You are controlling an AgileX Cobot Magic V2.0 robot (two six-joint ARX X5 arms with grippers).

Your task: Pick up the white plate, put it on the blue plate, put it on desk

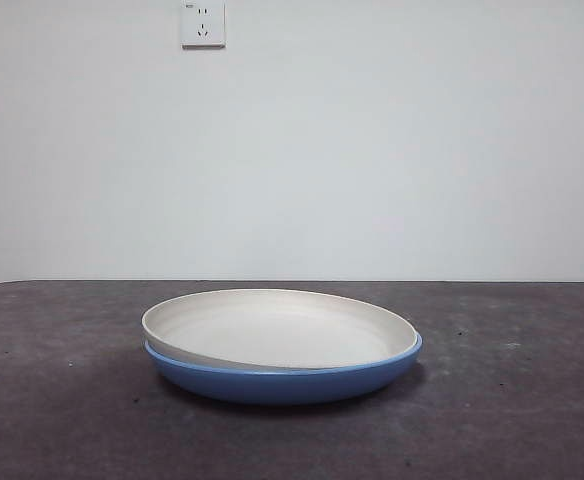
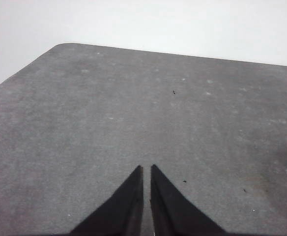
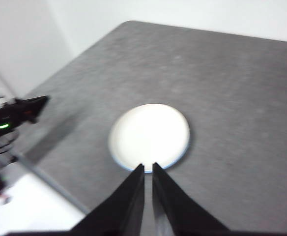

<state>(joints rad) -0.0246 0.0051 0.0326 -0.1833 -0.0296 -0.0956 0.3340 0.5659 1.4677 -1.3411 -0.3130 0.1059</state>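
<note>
The white plate (image 1: 277, 327) lies inside the blue plate (image 1: 282, 380), slightly tilted, on the desk (image 1: 52, 400) at the middle of the front view. In the right wrist view the white plate (image 3: 149, 135) shows from high above, with a thin blue plate edge (image 3: 115, 161) around it. My right gripper (image 3: 148, 168) is shut and empty, well above the plates. Over bare desk (image 2: 133, 108), my left gripper (image 2: 146, 169) is shut with nothing in it. No arm shows in the front view.
A white wall with a power socket (image 1: 203, 23) stands behind the desk. The other arm's black tip (image 3: 20, 110) with a green light shows at the desk's side edge (image 3: 50, 179) in the right wrist view.
</note>
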